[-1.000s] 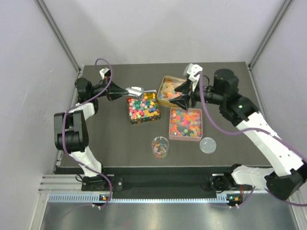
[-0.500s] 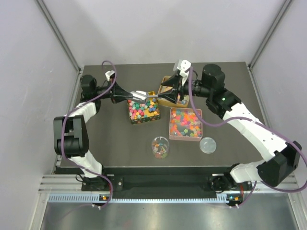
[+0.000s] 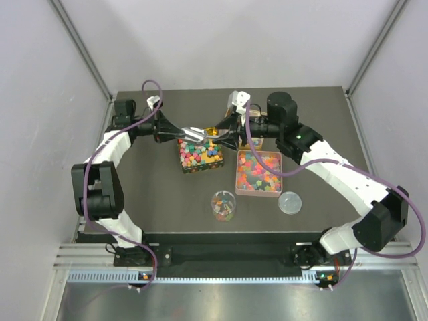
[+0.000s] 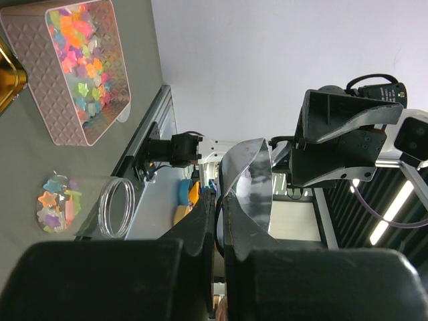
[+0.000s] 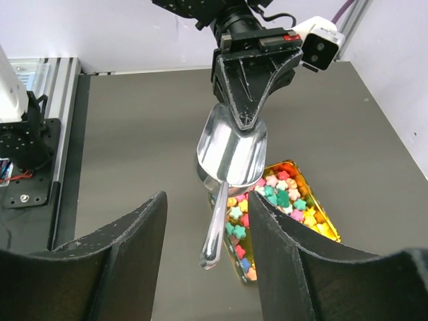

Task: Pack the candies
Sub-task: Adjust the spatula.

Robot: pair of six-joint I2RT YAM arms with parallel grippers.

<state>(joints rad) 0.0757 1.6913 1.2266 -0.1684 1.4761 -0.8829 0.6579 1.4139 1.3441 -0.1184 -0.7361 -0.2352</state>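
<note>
My left gripper (image 3: 190, 131) is shut on the bowl rim of a silver scoop (image 3: 198, 132), held in the air over the back edge of the gold tin (image 3: 179, 158). In the right wrist view the scoop (image 5: 232, 148) points its handle (image 5: 215, 231) down between my right gripper's (image 5: 206, 196) open fingers, which do not touch it. Star-shaped candies (image 5: 284, 194) fill the gold tin beneath. More candies (image 3: 259, 170) fill the pink tin (image 3: 259, 194), and some lie in a small clear jar (image 3: 223, 206). The left wrist view shows its gripper (image 4: 219, 200) pinching the scoop (image 4: 249, 180).
A second gold tin (image 3: 253, 141) sits behind the pink one, mostly hidden by my right arm. The jar's clear lid (image 3: 289, 202) lies to the right of the jar. Both forearms meet over the back middle of the dark table (image 3: 160, 194).
My right arm has swung left from above the back gold tin to face the scoop's handle. My left gripper has carried the scoop a little to the right.
</note>
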